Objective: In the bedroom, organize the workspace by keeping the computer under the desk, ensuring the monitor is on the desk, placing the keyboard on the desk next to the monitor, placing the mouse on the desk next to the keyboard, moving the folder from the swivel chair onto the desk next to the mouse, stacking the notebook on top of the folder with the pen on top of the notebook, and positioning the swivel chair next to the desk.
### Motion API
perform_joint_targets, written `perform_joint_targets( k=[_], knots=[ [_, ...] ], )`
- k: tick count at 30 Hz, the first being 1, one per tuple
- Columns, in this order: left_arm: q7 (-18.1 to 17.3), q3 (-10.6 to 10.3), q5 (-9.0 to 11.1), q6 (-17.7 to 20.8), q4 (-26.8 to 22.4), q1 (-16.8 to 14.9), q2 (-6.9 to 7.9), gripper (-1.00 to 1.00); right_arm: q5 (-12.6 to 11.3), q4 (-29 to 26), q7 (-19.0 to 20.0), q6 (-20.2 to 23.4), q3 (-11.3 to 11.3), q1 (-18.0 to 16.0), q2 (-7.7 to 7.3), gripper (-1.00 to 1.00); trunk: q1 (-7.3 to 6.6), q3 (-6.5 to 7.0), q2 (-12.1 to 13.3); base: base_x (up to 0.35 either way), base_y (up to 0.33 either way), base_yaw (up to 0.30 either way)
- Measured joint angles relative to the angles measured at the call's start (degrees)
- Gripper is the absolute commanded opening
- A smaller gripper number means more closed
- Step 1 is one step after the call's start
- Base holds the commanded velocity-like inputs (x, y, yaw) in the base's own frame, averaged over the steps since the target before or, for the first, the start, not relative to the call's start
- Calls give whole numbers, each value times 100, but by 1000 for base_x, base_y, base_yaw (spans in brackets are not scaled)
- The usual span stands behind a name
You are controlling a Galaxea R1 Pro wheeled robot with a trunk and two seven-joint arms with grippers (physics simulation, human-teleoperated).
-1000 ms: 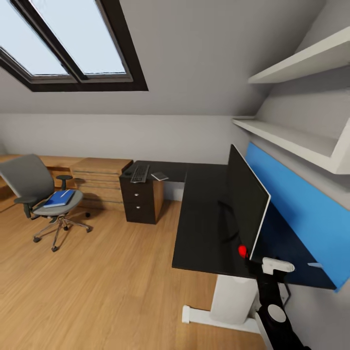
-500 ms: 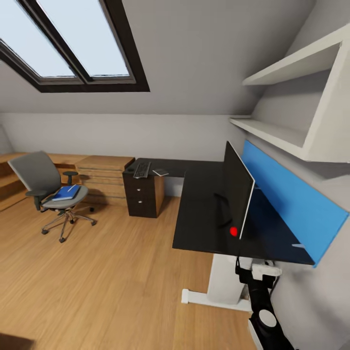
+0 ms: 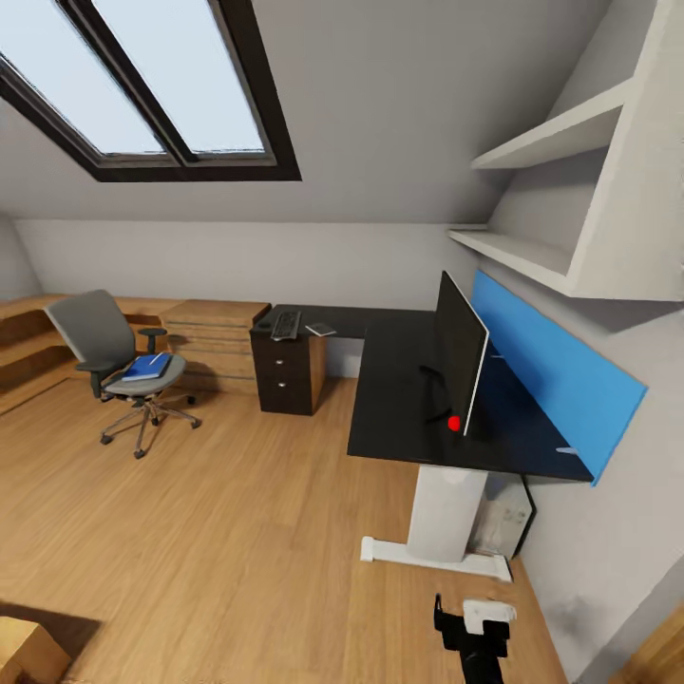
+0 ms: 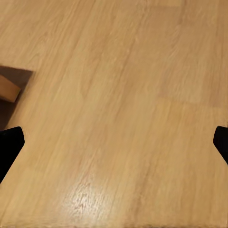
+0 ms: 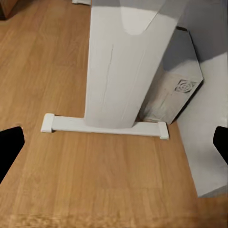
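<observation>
The right gripper (image 5: 114,142) hangs wide open over the wood floor (image 3: 218,532), holding nothing; the left gripper (image 4: 114,140) is spread wide too. The desk (image 3: 408,399) carries the monitor (image 3: 458,351) — keyboard (image 3: 285,325) at the far end, about 11 o'clock from the screen. The computer (image 5: 171,92) sits beneath, behind the white leg (image 5: 126,61). The folder (image 3: 146,367) lies on the swivel chair (image 3: 114,366), well apart at 9 o'clock.

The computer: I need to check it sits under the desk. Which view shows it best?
The right wrist view: the computer stands close behind the desk leg, vent visible. The head view shows a small part beneath the desktop.
</observation>
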Motion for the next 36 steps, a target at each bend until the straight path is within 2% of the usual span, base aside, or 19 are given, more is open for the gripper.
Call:
perform_joint_targets(
  k=[1,2,7,8,12,13,16,17,19,25,26,27,28,31,36],
  knots=[
    [-1,18,8,-1,1,0,8,100,5,661,38,-312,12,-2,20,100,-1,0,1,-257,227,0],
    [-2,19,7,-1,1,0,8,100,7,842,48,-395,16,-6,41,100,-1,1,1,-233,243,0],
    [-5,22,10,-6,2,0,19,100,10,1030,57,-688,24,-6,109,100,-3,1,0,-91,291,0],
    [-21,71,11,-9,2,0,28,100,12,1138,60,-908,30,-8,181,100,-4,1,0,79,318,0],
    [-33,207,10,-10,2,0,36,100,11,1219,60,-1004,30,-8,259,100,-5,1,0,138,315,0],
    [-57,455,19,15,1,0,93,100,17,1256,66,-1043,31,-9,293,100,-6,1,0,177,311,0],
    [-147,564,10,158,1,-1,142,100,16,1265,68,-1053,30,-9,298,100,-6,1,0,219,272,70],
    [-697,980,154,612,-5,0,251,100,37,1295,67,-1105,38,-7,314,100,-7,-1,0,292,187,227],
    [-937,1071,197,728,-7,0,286,100,41,1352,64,-1206,39,-6,326,100,-7,-5,-1,303,170,241],
    [-1081,1142,230,786,-7,0,303,100,53,1398,64,-1361,51,-5,350,100,-7,-23,-1,311,167,166],
    [-1088,1152,235,788,-7,0,304,100,61,1401,65,-1370,77,-7,354,100,-7,-25,-1,300,216,16],
    [-1097,1184,241,785,-6,0,305,100,75,1448,65,-1382,248,-7,370,100,-7,-25,-1,299,219,10],
    [-1097,1206,240,784,-6,0,303,100,77,1468,64,-1384,303,-8,377,100,-7,-25,-1,298,220,8],
    [-1097,1270,237,782,-7,0,298,100,78,1513,63,-1413,398,-8,383,100,-7,-26,-1,298,215,3],
    [-1076,1276,237,768,-6,-1,290,100,75,1518,62,-1422,407,-8,386,100,-7,-26,-1,311,163,-39]
  ],
)
